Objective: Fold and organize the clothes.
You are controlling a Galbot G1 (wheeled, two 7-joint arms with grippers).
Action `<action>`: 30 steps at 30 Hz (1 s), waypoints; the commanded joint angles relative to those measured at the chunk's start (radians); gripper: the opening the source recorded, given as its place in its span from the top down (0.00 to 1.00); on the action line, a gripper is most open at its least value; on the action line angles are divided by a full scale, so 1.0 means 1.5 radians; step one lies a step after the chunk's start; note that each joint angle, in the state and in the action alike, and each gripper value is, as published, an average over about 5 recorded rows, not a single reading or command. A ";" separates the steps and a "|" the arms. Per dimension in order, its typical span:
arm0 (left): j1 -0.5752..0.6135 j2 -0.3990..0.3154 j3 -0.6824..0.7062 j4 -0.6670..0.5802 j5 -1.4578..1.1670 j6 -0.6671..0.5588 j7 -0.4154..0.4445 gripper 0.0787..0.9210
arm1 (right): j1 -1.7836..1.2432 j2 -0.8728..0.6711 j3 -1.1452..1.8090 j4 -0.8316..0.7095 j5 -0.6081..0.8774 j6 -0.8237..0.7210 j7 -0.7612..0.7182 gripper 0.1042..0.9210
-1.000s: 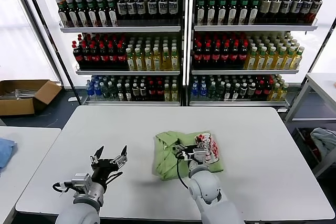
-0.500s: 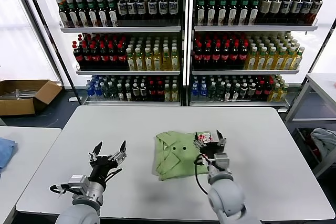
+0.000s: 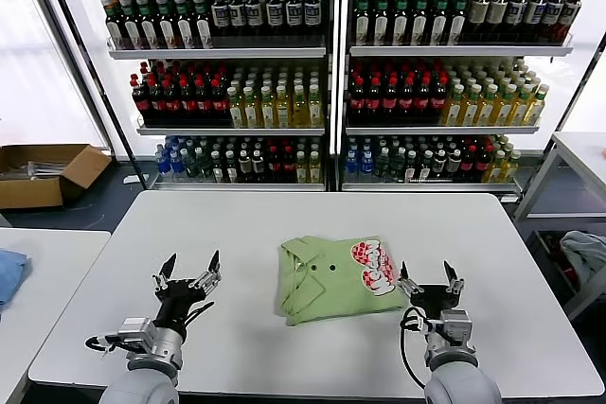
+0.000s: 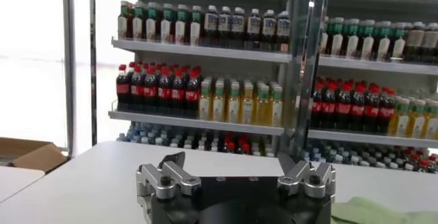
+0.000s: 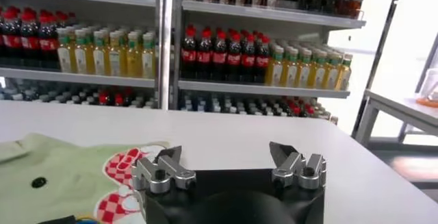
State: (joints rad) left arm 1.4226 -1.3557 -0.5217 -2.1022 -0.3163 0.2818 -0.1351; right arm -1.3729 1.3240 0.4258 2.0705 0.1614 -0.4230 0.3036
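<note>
The light green polo shirt (image 3: 333, 277) lies folded in a neat rectangle at the middle of the white table (image 3: 284, 215), collar to the left and its red-and-white print (image 3: 373, 266) at the right. It also shows in the right wrist view (image 5: 61, 177) and, at the edge, in the left wrist view (image 4: 383, 210). My right gripper (image 3: 431, 281) is open and empty, just right of the shirt above the table. My left gripper (image 3: 189, 273) is open and empty, well left of the shirt.
Tall shelves of bottled drinks (image 3: 322, 73) stand behind the table. A cardboard box (image 3: 43, 172) sits on the floor at far left. A side table with a blue cloth (image 3: 8, 272) is at left, another table (image 3: 582, 153) at right.
My right gripper has let go of the shirt and drawn back to the right of it, leaving the print uncovered. My left gripper has risen slightly.
</note>
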 commanded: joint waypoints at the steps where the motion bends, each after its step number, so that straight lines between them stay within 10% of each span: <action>1: 0.006 -0.008 -0.007 0.000 0.010 -0.020 0.009 0.12 | -0.050 -0.007 0.037 0.032 -0.006 -0.001 -0.003 0.12; 30: 0.004 -0.009 0.006 0.008 0.049 -0.019 0.047 0.12 | -0.077 -0.009 0.052 0.058 -0.030 0.005 -0.015 0.12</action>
State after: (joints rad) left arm 1.4321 -1.3675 -0.5214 -2.0997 -0.2555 0.2522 -0.0718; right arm -1.4774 1.3099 0.4983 2.1396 0.1256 -0.4169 0.2865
